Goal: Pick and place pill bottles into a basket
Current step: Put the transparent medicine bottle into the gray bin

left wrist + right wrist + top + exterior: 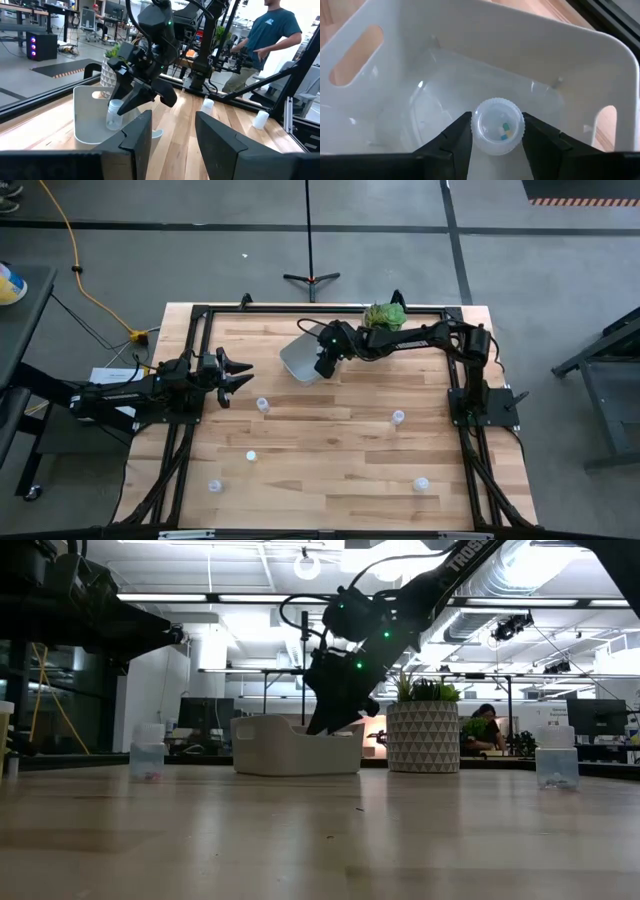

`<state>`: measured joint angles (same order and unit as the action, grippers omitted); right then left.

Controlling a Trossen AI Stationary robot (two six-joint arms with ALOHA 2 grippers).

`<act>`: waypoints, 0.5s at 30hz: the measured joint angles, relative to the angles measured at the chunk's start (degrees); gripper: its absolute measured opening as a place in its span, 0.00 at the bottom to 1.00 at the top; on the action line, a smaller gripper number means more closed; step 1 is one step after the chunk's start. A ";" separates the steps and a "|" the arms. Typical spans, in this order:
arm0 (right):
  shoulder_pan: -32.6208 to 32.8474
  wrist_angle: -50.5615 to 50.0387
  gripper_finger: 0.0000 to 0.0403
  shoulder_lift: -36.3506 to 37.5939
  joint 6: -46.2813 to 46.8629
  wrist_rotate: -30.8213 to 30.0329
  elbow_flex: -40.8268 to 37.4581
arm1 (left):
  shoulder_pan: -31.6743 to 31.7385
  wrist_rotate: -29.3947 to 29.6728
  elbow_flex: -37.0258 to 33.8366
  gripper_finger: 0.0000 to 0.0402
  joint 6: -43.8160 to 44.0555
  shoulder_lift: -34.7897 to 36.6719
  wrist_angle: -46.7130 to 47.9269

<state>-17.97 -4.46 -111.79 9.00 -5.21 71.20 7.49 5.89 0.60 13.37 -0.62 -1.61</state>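
Note:
The light grey basket (297, 358) stands at the table's far middle. My right gripper (325, 366) reaches down into it and is shut on a pill bottle (497, 125), which also shows in the left wrist view (114, 114). My left gripper (240, 375) is open and empty above the table's left side, pointing toward the basket. Several more pill bottles stand upright on the wood, one (263, 405) close to my left gripper, one (398, 417) toward the right, others (250, 455) nearer the front. My right gripper pinches the bottle's round cap (481, 131) between its two fingers (459, 135), one on each side. The fingers slant down from above into the basket. The bottle hangs upright below them inside the basket; whether its bottom stands on the basket's floor cannot be told.
A white patterned pot with a green plant (385, 315) stands just behind my right arm at the far edge. A black frame (200, 310) runs around the table. A person (272, 40) stands beyond the table's right side.

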 joint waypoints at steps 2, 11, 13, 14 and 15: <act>0.01 0.02 0.40 0.00 -0.05 -0.03 0.00 | 0.00 0.00 0.00 0.46 0.00 0.00 0.00; -0.12 3.19 0.58 0.19 1.45 0.56 0.00 | 0.00 -0.02 0.00 0.46 0.00 0.00 0.00; -0.14 3.84 0.61 0.93 1.37 1.01 0.00 | 0.00 -0.02 0.00 0.46 0.00 0.00 0.00; -0.20 4.31 0.62 1.72 1.72 0.94 0.00 | 0.00 -0.03 -0.01 0.46 0.00 0.00 0.00; -0.28 4.64 0.63 2.79 2.27 1.03 -0.02 | 0.00 -0.04 0.00 0.46 0.00 0.00 0.00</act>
<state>-18.25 0.18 -109.00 11.27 -4.19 71.18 7.49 5.85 0.60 13.37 -0.62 -1.61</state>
